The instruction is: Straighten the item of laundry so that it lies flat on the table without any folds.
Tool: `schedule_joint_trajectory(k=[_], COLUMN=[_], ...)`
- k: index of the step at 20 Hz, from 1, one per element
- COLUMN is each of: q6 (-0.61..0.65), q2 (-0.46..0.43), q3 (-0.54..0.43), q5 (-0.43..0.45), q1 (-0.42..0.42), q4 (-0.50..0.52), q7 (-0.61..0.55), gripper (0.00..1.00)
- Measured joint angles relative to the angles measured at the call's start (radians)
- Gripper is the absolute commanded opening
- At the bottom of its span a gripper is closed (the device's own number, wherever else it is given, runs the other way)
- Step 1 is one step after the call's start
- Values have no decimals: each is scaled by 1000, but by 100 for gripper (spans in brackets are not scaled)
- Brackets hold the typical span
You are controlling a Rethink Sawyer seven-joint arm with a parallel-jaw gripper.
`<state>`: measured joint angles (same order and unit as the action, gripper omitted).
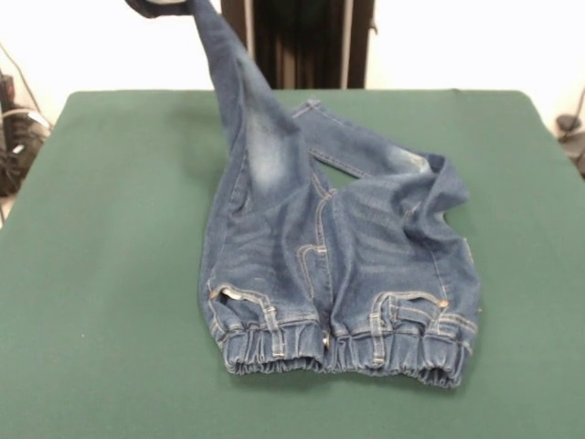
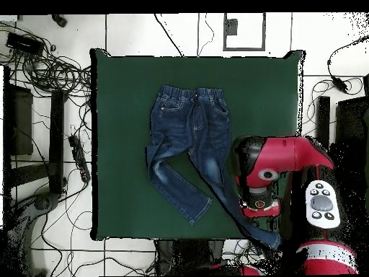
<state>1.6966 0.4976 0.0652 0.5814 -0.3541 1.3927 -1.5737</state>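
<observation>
The blue denim jeans [image 1: 338,265] lie on the green table [image 1: 110,274] with the gathered waistband [image 1: 343,352] toward the camera. One leg [image 1: 251,119] rises steeply off the table to the top edge, held up by its cuff [image 1: 160,5]. The other leg [image 1: 366,151] lies on the table and folds back at the right. In the overhead view the jeans [image 2: 189,122] run under the red arm [image 2: 261,177], and the lifted leg's end [image 2: 268,239] shows past the table edge. The gripper itself is hidden above the leg and under the arm.
The robot's dark pedestal [image 1: 302,41] stands behind the table's far edge. Cables and black gear [image 2: 43,86] lie on the floor beside the table. Broad green cloth [image 2: 122,195] shows around the jeans.
</observation>
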Motion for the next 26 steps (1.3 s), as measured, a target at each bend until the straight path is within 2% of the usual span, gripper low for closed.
schedule_joint_trajectory(k=[16, 22, 26], q6=[27, 19, -52], q2=[2, 45, 101], q3=[-5, -33, -71], q5=[0, -8, -43], q1=[-1, -16, -41], q4=[-15, -15, -11], q7=[0, 0, 0], gripper=[100, 100, 100])
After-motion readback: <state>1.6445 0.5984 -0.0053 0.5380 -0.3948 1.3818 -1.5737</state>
